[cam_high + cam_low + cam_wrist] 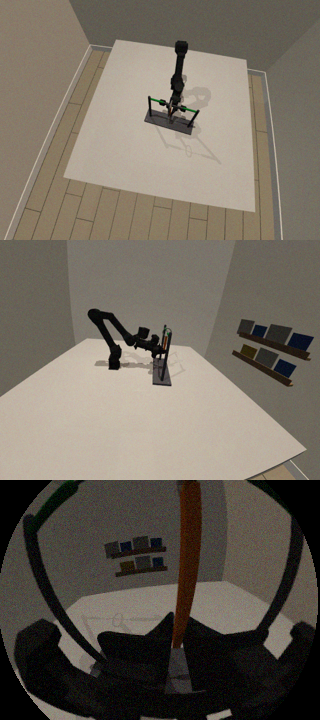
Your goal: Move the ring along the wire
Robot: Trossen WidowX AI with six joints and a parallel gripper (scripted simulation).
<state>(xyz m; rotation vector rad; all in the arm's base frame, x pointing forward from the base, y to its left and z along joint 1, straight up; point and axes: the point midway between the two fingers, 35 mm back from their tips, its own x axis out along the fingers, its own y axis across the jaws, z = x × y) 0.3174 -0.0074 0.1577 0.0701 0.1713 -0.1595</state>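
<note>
My gripper (169, 116) (164, 351) (175, 615) is shut on the orange handle (170, 111) (165, 342) (190, 540), which stands nearly upright between the fingers. The ring (167, 328) is above the handle, around the wire's thin grey middle part (177, 106), between the two green parts. Seen in the top view it is nearly edge-on; any gap to the wire is too small to tell. One green part (155, 99) joins the left post (150, 108), the other green part (190, 110) the right post (193, 118). The ring itself is out of the wrist view.
Both posts rise from a dark base plate (180, 127) (161, 382) on the white table (116, 155) (103, 420). The gripper body is on the arm's side of the wire, below it. Wall shelves (273, 345) with panels are far off behind the table's right edge in the exterior view.
</note>
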